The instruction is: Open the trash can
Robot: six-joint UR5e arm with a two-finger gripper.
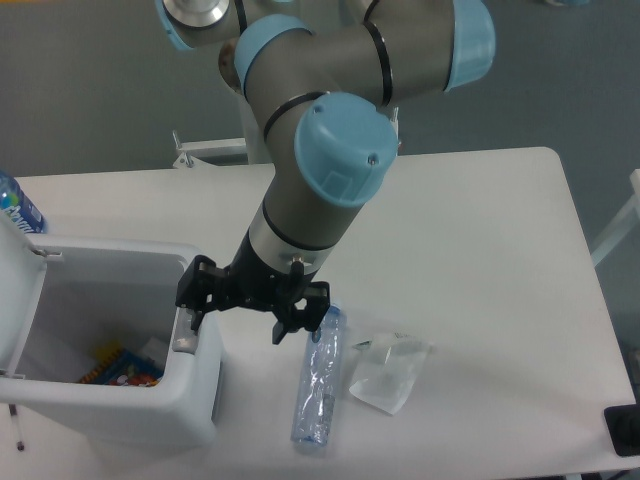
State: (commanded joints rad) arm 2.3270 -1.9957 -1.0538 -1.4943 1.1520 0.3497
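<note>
The white trash can [190,400] stands at the table's front left. Its lid [18,290] is swung up at the left side and the inside shows, with a colourful wrapper [120,368] at the bottom. A grey push-button [185,343] sits on the right rim. My black gripper [240,320] hangs over that right rim with its fingers spread apart and nothing between them. The left fingertip [195,315] is just above the button; I cannot tell whether it touches.
A clear plastic bottle [318,380] lies on the table just right of the gripper. A crumpled clear plastic piece [390,375] lies beside it. A blue-labelled bottle [15,205] stands behind the can. A black object [625,430] sits at the front right corner.
</note>
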